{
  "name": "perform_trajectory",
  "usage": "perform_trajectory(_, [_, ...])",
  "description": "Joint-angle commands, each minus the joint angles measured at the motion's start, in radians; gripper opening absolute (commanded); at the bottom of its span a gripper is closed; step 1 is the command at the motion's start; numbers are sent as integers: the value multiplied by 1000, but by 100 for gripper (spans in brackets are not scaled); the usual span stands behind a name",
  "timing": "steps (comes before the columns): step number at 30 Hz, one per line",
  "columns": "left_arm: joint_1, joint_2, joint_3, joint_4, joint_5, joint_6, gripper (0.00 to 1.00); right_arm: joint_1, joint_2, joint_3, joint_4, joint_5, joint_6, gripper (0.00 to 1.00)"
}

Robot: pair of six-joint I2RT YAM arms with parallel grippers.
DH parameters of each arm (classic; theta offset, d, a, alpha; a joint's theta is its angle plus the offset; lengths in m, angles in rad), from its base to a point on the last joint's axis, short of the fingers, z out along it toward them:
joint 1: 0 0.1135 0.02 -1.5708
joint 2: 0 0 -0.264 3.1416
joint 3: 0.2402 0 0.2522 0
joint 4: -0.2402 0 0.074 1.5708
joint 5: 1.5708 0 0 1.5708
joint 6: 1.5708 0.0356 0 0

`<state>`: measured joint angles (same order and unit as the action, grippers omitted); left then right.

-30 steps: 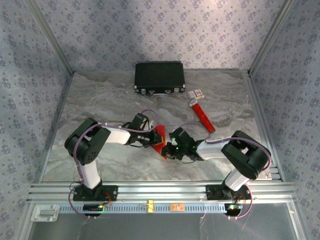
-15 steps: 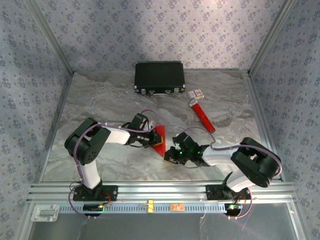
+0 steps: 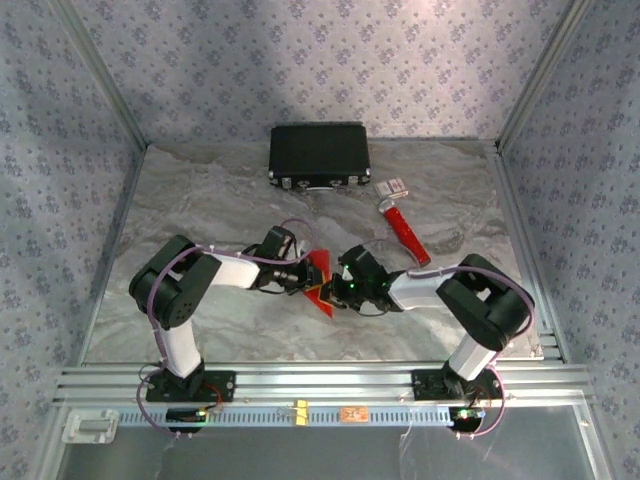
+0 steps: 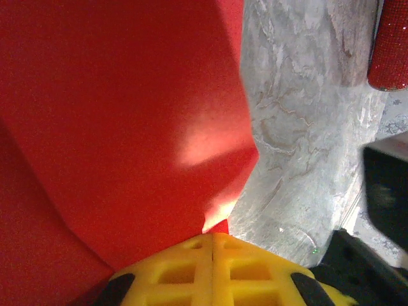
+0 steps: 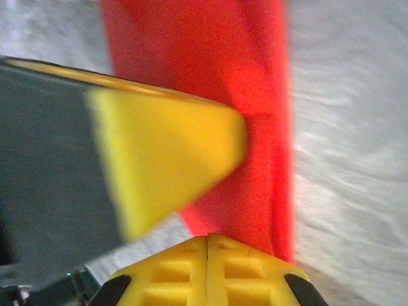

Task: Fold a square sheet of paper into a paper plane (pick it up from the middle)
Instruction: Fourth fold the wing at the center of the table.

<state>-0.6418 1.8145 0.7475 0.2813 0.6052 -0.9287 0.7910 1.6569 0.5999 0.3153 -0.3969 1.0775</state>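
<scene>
Red paper point(image 3: 320, 273) is sitting in the middle of the table point(image 3: 200, 210), right between my two arms. It's a narrow creased shape. The long axis runs roughly far-to-near, and the near end tapers to a point aimed back toward my bases, a bit to the right.

My left fingers point(image 4: 185, 271) are pressed together with the tips right at the paper. My right fingers point(image 5: 245, 264) are pressed together too, up against it from the other side. Honestly can't tell if either pair has any paper caught.

From my right wrist the paper is a red strip running away from the tips, with one of my left fingers poking in over it. The black case point(image 3: 319, 152) and the red tube point(image 3: 405, 230) are well apart from it.
</scene>
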Motion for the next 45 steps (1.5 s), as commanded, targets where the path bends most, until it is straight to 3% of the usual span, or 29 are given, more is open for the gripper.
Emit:
perform_trajectory(1, [9, 50, -27, -80, -88, 5, 3, 20, -3, -68, -4, -7, 9, 2])
perform_trajectory(14, [20, 55, -33, -85, -103, -1, 3, 100, -152, -251, -7, 7, 45, 2])
perform_trajectory(23, [18, 29, -81, -34, -123, -55, 3, 27, -332, -183, -121, 72, -12, 3])
perform_trajectory(26, [13, 17, -101, -9, -138, -84, 3, -21, -295, -146, -100, 47, -22, 3])
perform_trajectory(37, [10, 13, -118, 27, -150, -116, 3, -28, -10, 64, -9, -4, -28, 2])
perform_trajectory(45, [13, 7, -103, 33, -130, -95, 4, -22, 82, -22, -45, 53, 0, 0])
